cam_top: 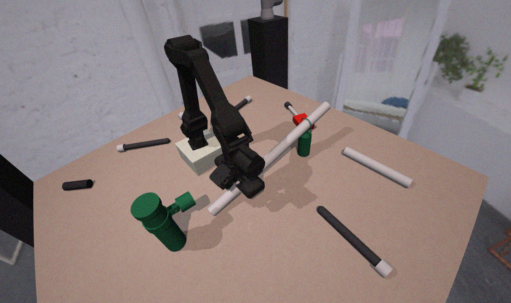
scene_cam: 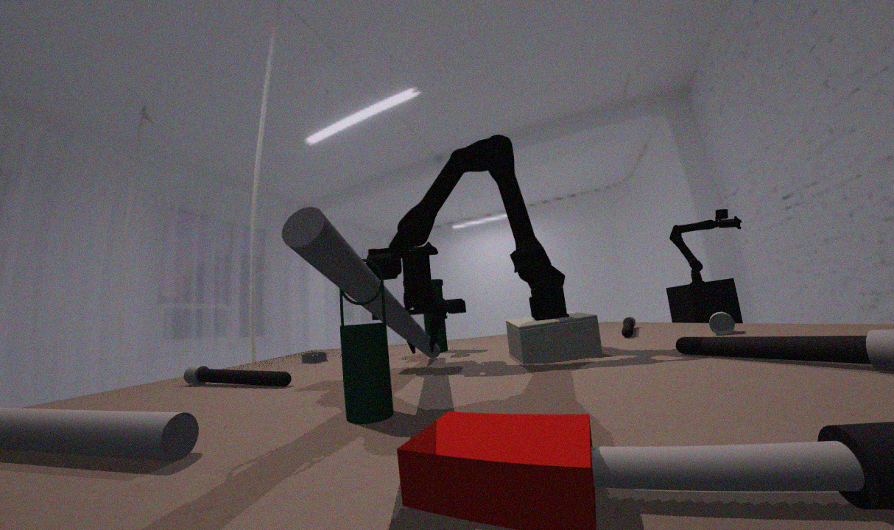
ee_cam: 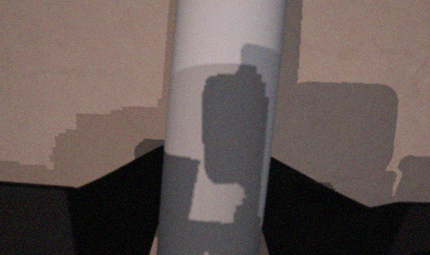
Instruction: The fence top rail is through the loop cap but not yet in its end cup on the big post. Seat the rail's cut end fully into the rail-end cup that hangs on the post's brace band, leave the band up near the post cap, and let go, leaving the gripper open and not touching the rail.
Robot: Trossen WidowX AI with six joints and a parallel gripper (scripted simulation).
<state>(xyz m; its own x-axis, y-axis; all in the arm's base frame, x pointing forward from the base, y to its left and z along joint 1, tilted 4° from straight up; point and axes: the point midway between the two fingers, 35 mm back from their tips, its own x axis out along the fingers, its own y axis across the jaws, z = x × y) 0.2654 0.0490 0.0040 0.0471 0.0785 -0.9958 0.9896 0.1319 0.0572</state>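
Tool (cam_top: 237,183) clamped on rail (cam_top: 287,140); wrist view alone shows fingers touching it.

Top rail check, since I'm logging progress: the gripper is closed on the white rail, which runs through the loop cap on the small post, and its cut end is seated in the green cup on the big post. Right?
Not quite. The top view shows the rail's cut end lying on the table, short of the cup on the big post. The rest holds: the gripper is closed on the rail, which passes through the loop cap.
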